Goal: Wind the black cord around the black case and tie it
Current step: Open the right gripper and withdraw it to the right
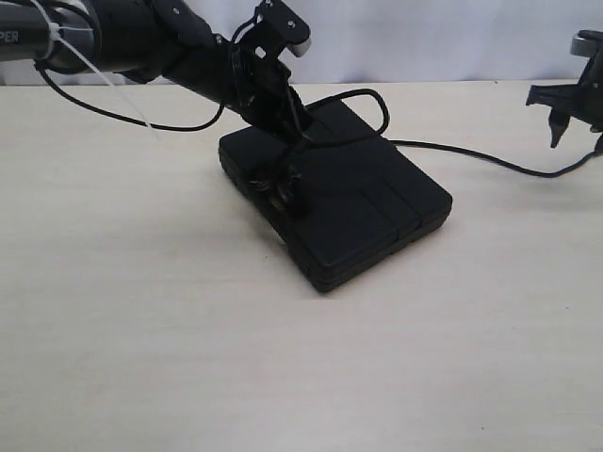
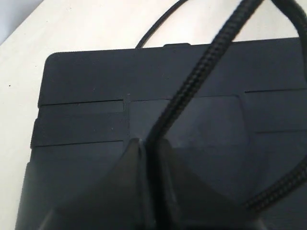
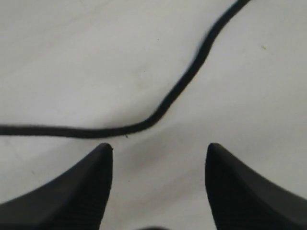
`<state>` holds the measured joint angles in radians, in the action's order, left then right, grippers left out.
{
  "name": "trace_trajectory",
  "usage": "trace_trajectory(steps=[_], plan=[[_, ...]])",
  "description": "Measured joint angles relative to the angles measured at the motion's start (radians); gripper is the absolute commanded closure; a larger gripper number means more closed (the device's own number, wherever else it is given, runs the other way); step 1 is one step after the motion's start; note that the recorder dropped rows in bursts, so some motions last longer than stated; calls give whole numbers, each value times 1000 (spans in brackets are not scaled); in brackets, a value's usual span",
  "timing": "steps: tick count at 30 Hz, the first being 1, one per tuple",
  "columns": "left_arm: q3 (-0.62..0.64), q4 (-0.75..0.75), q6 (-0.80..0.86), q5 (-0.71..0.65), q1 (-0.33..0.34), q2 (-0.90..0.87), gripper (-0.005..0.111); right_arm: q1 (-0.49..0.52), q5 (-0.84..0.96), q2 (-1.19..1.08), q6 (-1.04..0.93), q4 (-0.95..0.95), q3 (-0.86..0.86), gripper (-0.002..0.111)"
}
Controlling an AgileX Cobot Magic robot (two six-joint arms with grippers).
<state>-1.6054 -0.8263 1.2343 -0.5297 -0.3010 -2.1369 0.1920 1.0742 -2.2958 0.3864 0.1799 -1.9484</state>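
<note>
The jaws of the left gripper point(image 2: 147, 143) are pressed together on the black cord point(image 2: 201, 67), which is pinched between the two fingertips and rises out of them in a taut, braided line. This grip is held just above the lid of the black case point(image 2: 86, 76), near its grooved bands. In the exterior view the left gripper point(image 1: 285, 184) is seen reaching down over the far-left part of the black case point(image 1: 377, 207), which lies flat on the pale table point(image 1: 141, 330). From there the black cord point(image 1: 471, 155) is looped over the far edge of the case and is trailed across the table towards the right. The jaws of the right gripper point(image 3: 158, 151) are spread apart with nothing between them; the black cord point(image 3: 182, 86) is seen lying on the table point(image 3: 72, 57) just beyond their tips. In the exterior view the right gripper point(image 1: 577, 132) is held above the cord's far stretch, well apart from the case.
</note>
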Motion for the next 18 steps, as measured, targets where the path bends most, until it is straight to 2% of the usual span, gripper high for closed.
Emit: trace_trajectory(steps=[6, 18], plan=[[0, 7, 0, -4, 0, 0, 107, -10, -16, -114, 154, 7, -55, 54], [0, 8, 0, -8, 0, 0, 107, -10, -99, -165, 204, 12, -66, 54]])
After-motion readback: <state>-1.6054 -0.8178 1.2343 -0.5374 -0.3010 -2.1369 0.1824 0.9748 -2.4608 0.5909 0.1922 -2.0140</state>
